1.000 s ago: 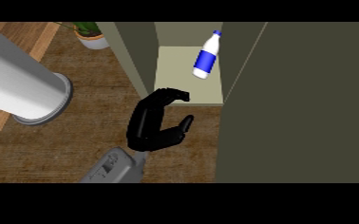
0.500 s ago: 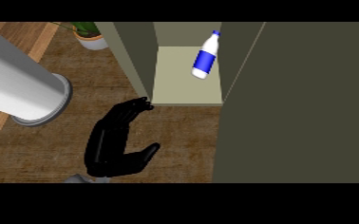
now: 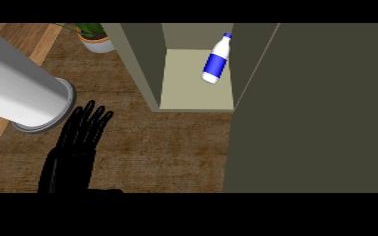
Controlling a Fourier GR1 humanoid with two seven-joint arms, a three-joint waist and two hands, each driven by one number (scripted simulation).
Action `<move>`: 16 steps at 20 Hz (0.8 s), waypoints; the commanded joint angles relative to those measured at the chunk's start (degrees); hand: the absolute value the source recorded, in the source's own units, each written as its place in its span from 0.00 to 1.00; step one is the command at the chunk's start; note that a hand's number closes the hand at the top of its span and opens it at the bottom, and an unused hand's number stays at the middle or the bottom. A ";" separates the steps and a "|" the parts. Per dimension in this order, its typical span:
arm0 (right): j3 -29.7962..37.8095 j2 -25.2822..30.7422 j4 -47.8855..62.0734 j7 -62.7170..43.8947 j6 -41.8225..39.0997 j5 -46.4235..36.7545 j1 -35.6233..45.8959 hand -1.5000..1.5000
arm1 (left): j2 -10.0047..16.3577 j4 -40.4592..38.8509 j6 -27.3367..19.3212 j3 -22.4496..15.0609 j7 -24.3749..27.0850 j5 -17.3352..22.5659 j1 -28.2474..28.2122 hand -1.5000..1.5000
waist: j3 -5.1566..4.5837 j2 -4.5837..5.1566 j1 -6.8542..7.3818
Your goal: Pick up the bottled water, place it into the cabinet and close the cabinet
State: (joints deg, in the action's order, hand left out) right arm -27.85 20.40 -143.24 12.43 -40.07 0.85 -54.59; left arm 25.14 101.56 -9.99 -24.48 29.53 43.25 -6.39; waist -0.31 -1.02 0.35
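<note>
The bottled water point(image 3: 214, 65), white with a blue label and blue cap, leans tilted inside the cabinet on its pale shelf point(image 3: 188, 95), close to the right inner wall. The cabinet's dark olive door point(image 3: 310, 120) stands open and fills the right side of the view. My left hand point(image 3: 74, 152) is at the lower left over the wooden counter, well apart from the cabinet. It is open, with straight fingers pointing up the view, and holds nothing. My right hand does not show.
A large grey cylinder point(image 3: 33, 97) lies at the left edge, just left of my left hand's fingertips. A small potted plant point(image 3: 94, 37) stands at the back left beside the cabinet's left wall point(image 3: 140, 65). Brown wooden counter point(image 3: 170, 150) lies in front of the cabinet.
My left hand has drawn back from the cabinet's opening, down and to the left, and its curled fingers have straightened. The bottle has stayed in place on the shelf.
</note>
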 commanded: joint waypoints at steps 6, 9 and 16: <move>-8.89 3.91 -11.18 -7.85 -1.38 -10.46 7.09 1.00 | 6.77 4.16 6.16 6.59 -0.56 5.89 -6.62 0.00 | -0.49 -0.25 2.31; -13.74 2.16 -9.33 -9.57 1.50 -8.35 5.63 1.00 | 7.33 5.65 7.32 7.53 0.27 6.79 -8.71 0.00 | -0.57 0.05 2.62; -18.83 -0.40 -6.55 -9.36 5.78 -3.04 6.58 1.00 | 10.86 5.20 12.67 10.63 0.15 9.07 -10.30 0.00 | -0.55 1.33 4.84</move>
State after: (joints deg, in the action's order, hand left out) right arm -33.01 20.13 -143.01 8.81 -30.71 -0.02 -50.91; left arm 34.59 106.64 0.19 -15.32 29.55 51.11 -15.99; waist -0.83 -0.31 4.00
